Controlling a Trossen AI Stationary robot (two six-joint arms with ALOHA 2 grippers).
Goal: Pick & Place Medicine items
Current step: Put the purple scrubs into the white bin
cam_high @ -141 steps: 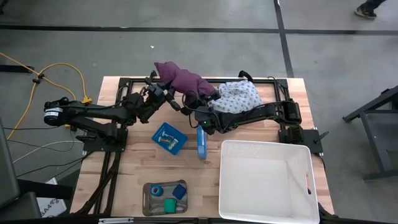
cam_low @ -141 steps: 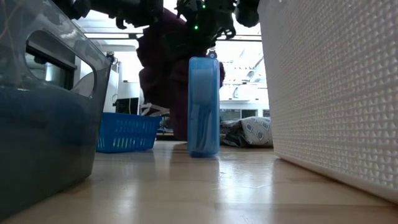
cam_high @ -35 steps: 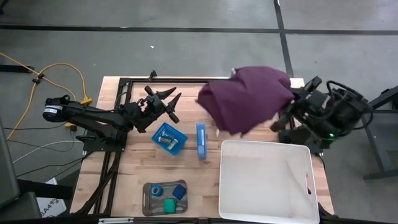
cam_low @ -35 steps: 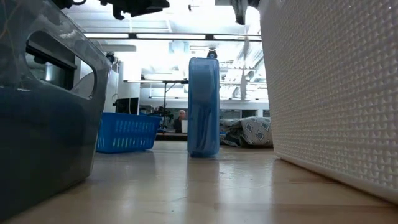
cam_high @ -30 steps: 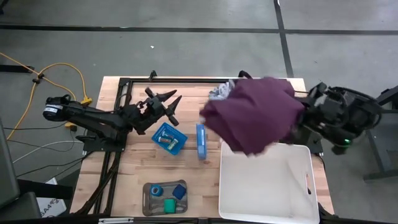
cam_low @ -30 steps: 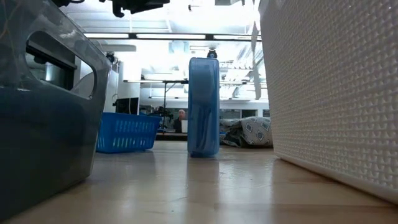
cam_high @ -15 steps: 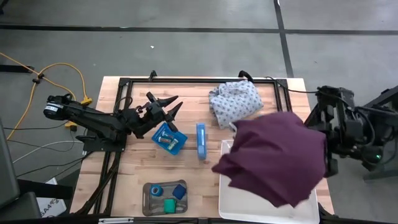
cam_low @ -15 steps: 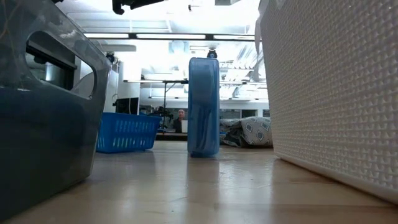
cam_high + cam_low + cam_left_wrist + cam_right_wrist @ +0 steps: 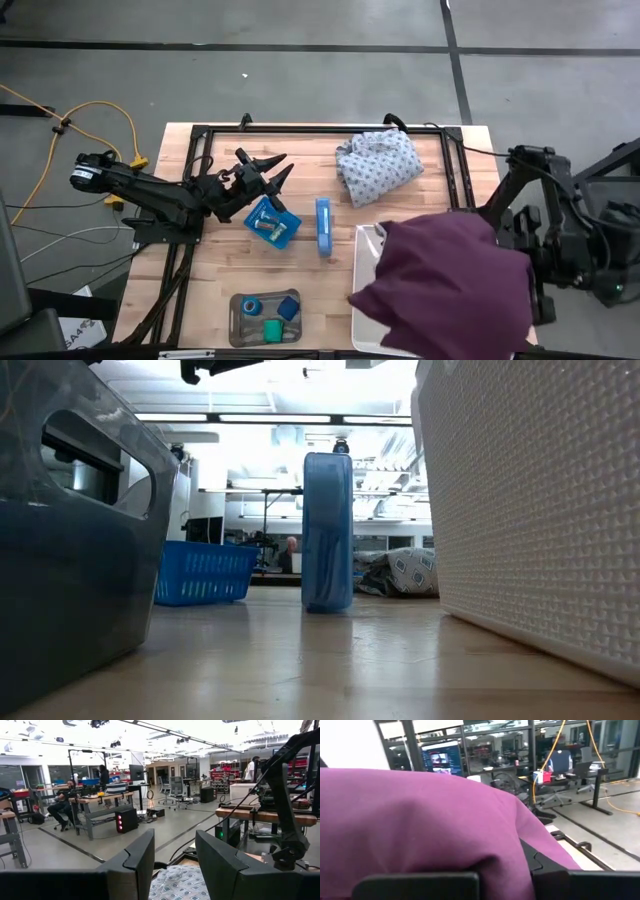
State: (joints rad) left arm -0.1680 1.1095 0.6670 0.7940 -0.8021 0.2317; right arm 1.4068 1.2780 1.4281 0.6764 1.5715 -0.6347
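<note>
Left gripper (image 9: pixel 262 168) idle just beyond the blue basket (image 9: pixel 271 222), fingers spread, empty. Medicine items (image 9: pixel 268 317) sit in the grey tray (image 9: pixel 238 312), nearer the table's front edge, untouched. Right gripper, pinched on the purple cloth (image 9: pixel 450 285), likely holds it over the white bin (image 9: pixel 363 262) for dropping; cloth hides its fingers and the bin's interior.

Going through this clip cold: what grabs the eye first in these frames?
The big purple cloth dominates, hanging from the right gripper over the white bin at the table's near right and hiding most of it. Next comes the patterned pale cloth bunched at the far edge of the table. The left gripper waits with fingers apart above the small blue basket.
</note>
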